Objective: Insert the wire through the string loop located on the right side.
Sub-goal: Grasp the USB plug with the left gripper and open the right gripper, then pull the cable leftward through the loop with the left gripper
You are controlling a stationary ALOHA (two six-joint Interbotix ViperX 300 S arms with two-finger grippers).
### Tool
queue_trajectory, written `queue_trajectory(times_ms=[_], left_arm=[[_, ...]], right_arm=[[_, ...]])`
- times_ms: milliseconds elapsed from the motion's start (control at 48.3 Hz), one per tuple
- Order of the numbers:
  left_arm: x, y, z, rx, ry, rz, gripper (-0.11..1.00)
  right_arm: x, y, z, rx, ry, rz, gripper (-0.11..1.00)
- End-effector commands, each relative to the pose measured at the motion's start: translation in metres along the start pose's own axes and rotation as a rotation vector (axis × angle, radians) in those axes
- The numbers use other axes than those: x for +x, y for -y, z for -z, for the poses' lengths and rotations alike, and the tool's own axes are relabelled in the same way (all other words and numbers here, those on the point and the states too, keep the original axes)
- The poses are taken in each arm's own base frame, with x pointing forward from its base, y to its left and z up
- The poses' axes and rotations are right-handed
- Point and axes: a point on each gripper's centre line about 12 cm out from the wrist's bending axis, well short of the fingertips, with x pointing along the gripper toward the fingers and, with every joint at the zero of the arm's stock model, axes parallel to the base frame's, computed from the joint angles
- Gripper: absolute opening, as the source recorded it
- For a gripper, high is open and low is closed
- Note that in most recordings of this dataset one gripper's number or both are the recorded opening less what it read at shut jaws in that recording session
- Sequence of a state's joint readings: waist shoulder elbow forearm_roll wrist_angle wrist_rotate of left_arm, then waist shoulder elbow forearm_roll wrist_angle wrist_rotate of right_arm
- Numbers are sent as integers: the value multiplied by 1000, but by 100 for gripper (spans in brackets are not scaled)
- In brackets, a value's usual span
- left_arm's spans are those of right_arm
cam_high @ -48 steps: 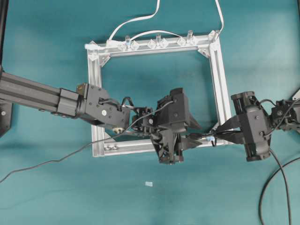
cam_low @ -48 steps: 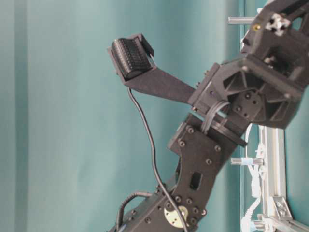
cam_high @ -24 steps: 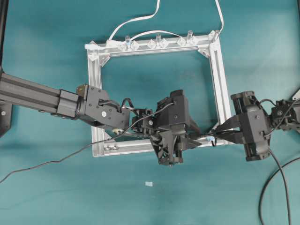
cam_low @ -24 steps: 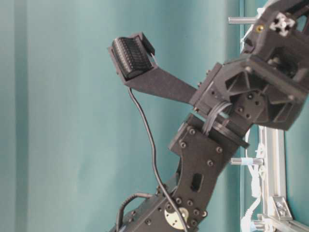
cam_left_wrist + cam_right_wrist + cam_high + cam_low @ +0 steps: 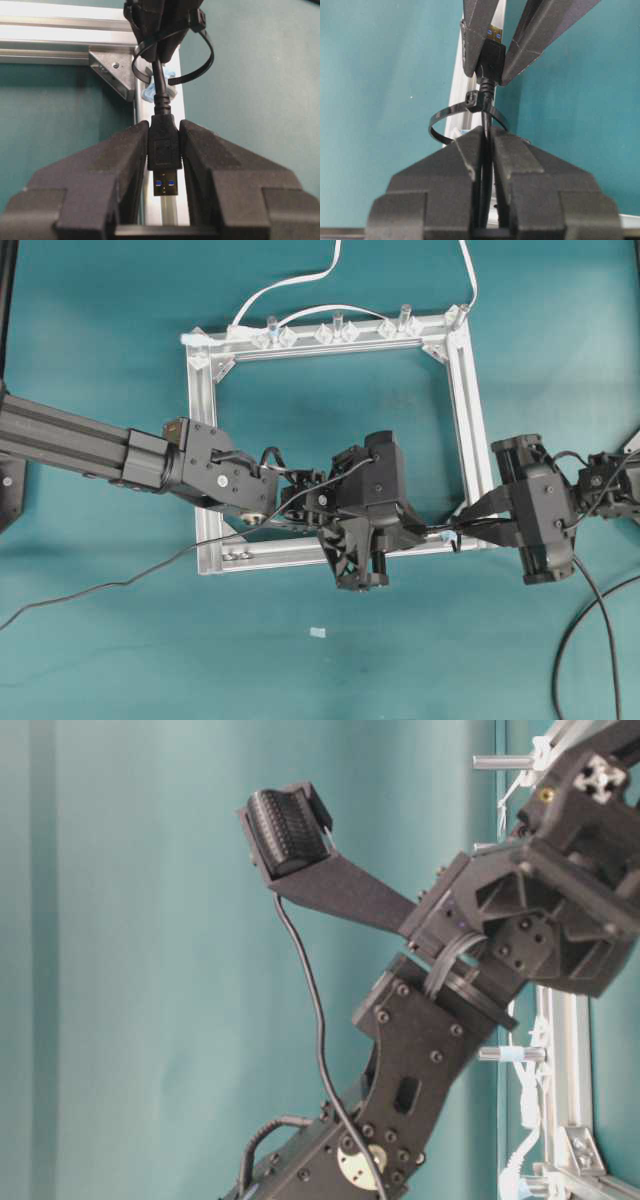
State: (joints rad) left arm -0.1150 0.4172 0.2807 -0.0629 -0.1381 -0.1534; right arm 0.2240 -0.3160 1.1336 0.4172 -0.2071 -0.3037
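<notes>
The wire's black plug (image 5: 164, 150) with its silvery tip sits squeezed between the fingers of my left gripper (image 5: 164, 129), which is shut on it. From the plug the wire (image 5: 486, 117) runs through the thin black string loop (image 5: 206, 60) into my right gripper (image 5: 488, 132), which is shut on the cable just behind the loop. The loop (image 5: 437, 120) hangs at the aluminium frame (image 5: 465, 410) near its lower right corner. Seen from overhead, the left gripper (image 5: 418, 532) and the right gripper (image 5: 462, 527) face each other across the loop (image 5: 455, 540).
A white flat cable (image 5: 290, 285) and clear pegs (image 5: 337, 320) line the frame's far bar. Black arm leads trail over the teal table at lower left (image 5: 100, 587) and lower right (image 5: 590, 640). The left arm (image 5: 420, 1060) fills the table-level view.
The left gripper's jaws have come together onto the plug, and that arm has shifted slightly. The right gripper has stayed shut on the wire in the same place.
</notes>
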Motion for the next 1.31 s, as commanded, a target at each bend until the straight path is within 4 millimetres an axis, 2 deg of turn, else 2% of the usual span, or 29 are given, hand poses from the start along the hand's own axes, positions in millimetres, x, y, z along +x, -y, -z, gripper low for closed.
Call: queue_trajectory(times_ms=[0, 166, 787, 870, 1036, 1119, 1160, 1285], left_arm=[[-6, 5, -17, -4, 42, 11, 22], [-6, 5, -18, -4, 43, 11, 22], [-8, 3, -21, -7, 50, 9, 22], [-9, 4, -21, -4, 50, 10, 22], [-10, 3, -20, -7, 44, 8, 22], [-10, 4, -20, -4, 44, 9, 22], [-10, 3, -20, -5, 44, 8, 22], [-11, 3, -21, -5, 45, 8, 22]], right_arm=[[-3, 0, -5, 1, 29, 1, 6], [-4, 1, 4, 1, 3, 2, 6], [-5, -3, 11, 97, -29, -14, 7], [-6, -2, 13, 79, -31, -13, 20], [-8, -2, 17, 57, -37, -18, 70], [-11, -3, 20, 58, -49, -22, 90], [-12, -3, 20, 59, -47, -23, 94], [-13, -2, 23, 60, -59, -25, 94]])
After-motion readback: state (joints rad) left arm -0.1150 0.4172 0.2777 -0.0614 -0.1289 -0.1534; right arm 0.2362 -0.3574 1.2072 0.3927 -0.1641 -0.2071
